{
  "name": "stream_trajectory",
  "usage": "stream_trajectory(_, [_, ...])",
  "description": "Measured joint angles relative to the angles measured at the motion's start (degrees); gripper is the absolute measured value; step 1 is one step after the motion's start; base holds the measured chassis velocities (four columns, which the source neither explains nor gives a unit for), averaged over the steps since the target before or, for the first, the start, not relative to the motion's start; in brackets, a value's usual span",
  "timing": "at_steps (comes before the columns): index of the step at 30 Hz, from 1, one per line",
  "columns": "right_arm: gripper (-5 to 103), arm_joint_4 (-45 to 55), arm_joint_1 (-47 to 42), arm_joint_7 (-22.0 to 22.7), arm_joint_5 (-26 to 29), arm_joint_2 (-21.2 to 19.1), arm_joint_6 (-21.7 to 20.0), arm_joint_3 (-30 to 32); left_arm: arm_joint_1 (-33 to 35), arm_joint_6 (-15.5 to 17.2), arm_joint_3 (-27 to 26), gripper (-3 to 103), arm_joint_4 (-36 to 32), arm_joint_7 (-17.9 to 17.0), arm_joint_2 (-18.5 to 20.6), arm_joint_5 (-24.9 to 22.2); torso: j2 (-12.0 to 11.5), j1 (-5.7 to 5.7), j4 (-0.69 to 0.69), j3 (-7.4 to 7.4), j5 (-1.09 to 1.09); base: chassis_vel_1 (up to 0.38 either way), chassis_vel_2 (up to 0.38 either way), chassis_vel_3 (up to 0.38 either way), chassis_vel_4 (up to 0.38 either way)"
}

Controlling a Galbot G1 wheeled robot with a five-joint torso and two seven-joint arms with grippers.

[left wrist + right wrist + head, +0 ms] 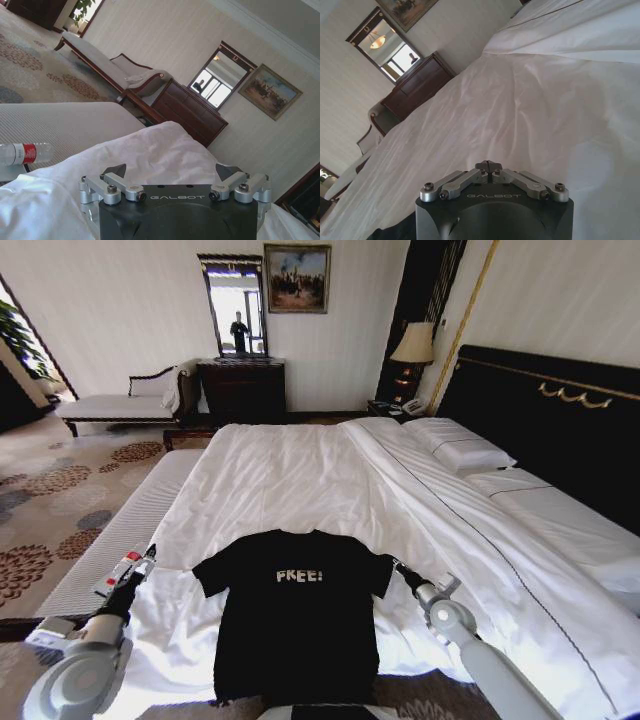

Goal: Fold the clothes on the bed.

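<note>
Black T-shirt (290, 625) flat on bed (300, 480). Left gripper (148, 555) beside its left sleeve, claw wide. Right gripper (398, 567) at right sleeve, fingertips (489, 165) pinched together, holding nothing visible.

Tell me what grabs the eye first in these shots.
A black T-shirt with white "FREE!" lettering lies flat and unfolded at the near edge of the big white bed, the one dark shape on the sheets. The left gripper sits by its left sleeve with jaws open, and the right gripper by its right sleeve with jaws shut. A plastic bottle lies on the bench beside the bed.
</note>
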Motion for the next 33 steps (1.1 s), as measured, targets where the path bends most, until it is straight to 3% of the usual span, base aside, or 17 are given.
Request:
stream_trajectory(11, [0, 5.54, 4.50, 1.64, 1.10, 0.70, -0.57, -5.54, -0.29, -0.18, 0.22, 100, 3.25, 0.00, 0.11, 1.25, 0.00, 0.00, 0.01, 0.00, -0.01, 0.000, 0.000, 0.000, 0.000])
stream_trajectory(33, [0, -5.93, 14.27, 1.82, -2.66, 8.62, 0.20, -17.09, -1.16, -0.66, 1.61, 100, 5.58, -0.08, -0.52, 3.61, 0.00, 0.00, 0.01, 0.00, 0.00, 0.000, 0.000, 0.000, 0.000])
